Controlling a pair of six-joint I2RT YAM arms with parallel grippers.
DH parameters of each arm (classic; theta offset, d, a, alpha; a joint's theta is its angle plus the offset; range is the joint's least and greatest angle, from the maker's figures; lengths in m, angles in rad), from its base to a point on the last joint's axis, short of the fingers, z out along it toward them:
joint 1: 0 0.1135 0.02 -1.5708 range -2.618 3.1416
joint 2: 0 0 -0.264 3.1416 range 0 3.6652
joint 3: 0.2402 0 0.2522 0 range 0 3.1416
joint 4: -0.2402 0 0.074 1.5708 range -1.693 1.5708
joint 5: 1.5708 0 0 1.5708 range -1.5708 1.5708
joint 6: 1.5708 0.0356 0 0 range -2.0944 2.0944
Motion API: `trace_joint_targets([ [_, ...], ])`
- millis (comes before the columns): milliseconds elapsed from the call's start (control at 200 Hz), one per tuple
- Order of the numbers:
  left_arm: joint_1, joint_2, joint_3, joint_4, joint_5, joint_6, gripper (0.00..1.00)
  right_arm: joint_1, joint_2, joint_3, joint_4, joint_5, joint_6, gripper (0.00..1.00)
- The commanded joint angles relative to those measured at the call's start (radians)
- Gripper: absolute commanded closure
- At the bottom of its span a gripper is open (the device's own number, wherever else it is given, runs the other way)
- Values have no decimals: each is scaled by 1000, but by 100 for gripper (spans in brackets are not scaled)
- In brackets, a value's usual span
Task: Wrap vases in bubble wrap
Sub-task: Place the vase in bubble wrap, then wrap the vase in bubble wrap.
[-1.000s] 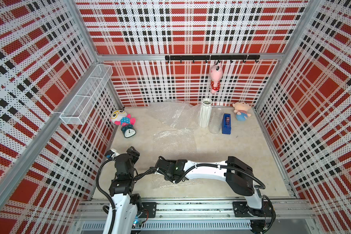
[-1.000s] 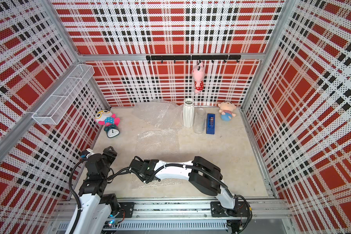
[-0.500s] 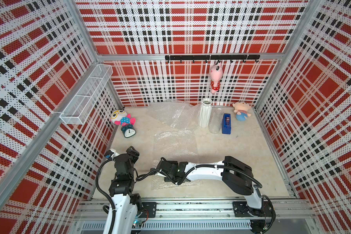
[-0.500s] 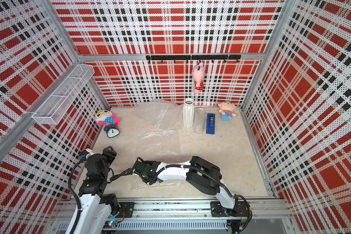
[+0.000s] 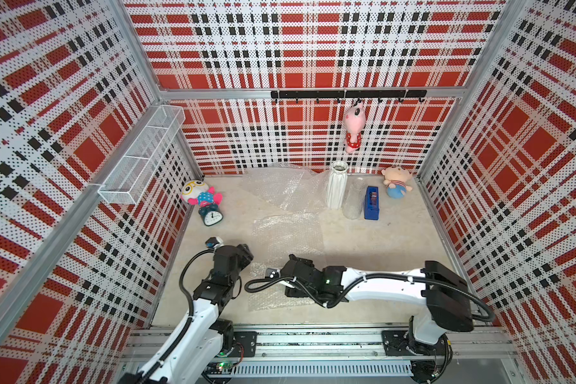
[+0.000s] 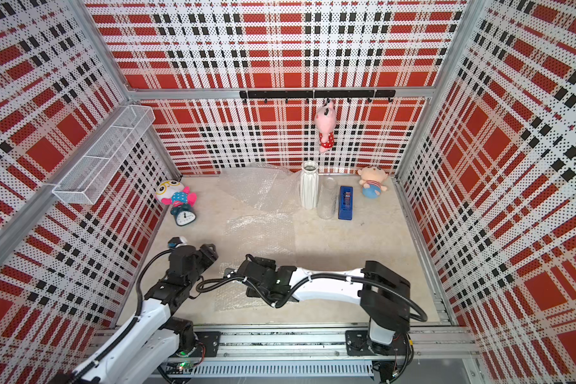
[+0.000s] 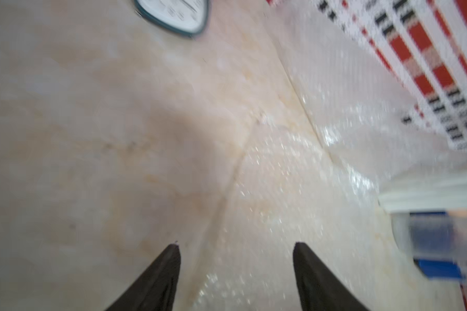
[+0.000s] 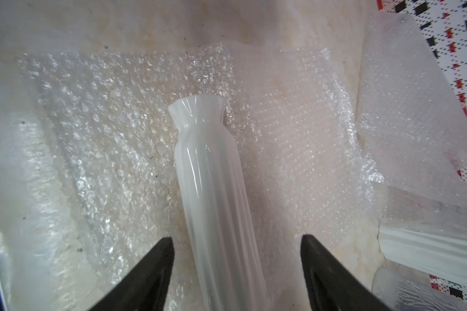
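A short white ribbed vase (image 8: 210,175) lies on its side on a front sheet of bubble wrap (image 8: 105,129) (image 5: 270,297). My right gripper (image 8: 237,239) (image 5: 291,266) is open above it; in both top views the gripper hides this vase. My left gripper (image 7: 236,243) (image 5: 243,252) is open and empty over the table by a bubble wrap (image 7: 281,188) edge. The tall white ribbed vase (image 5: 337,184) (image 6: 309,184) and the clear glass vase (image 5: 353,201) stand at the back. More bubble wrap (image 5: 286,232) lies mid-table and at the back (image 5: 280,186).
A blue tape dispenser (image 5: 371,202) stands beside the glass vase. A plush toy and an alarm clock (image 5: 212,216) sit at the back left, and another plush toy (image 5: 396,183) at the back right. A wire basket (image 5: 140,156) hangs on the left wall.
My right gripper has drawn back a little to the right over the front sheet. The left arm has moved to the right and down.
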Motion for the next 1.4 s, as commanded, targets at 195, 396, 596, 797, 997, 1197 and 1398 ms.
trace_joint_targets([
  [195, -284, 173, 73, -12, -112, -87, 42, 96, -190, -242, 33, 23, 191, 35],
  [396, -259, 143, 39, 8, -77, -97, 44, 152, -172, -297, 102, -48, 209, 41],
  [596, -122, 78, -47, 62, 84, -81, 48, 182, -119, -350, 197, -26, 210, 41],
  [797, -83, 55, -62, 49, 119, -52, 48, 185, -60, -359, 241, 34, 190, 43],
  [997, -81, 73, -68, 61, 131, -46, 49, 186, 14, -353, 257, 88, 160, 44],
  [1197, -75, 109, -75, 89, 152, -38, 49, 185, 66, -349, 282, 159, 122, 48],
  [1398, -70, 132, -72, 96, 152, -32, 48, 185, 89, -352, 313, 186, 93, 60],
])
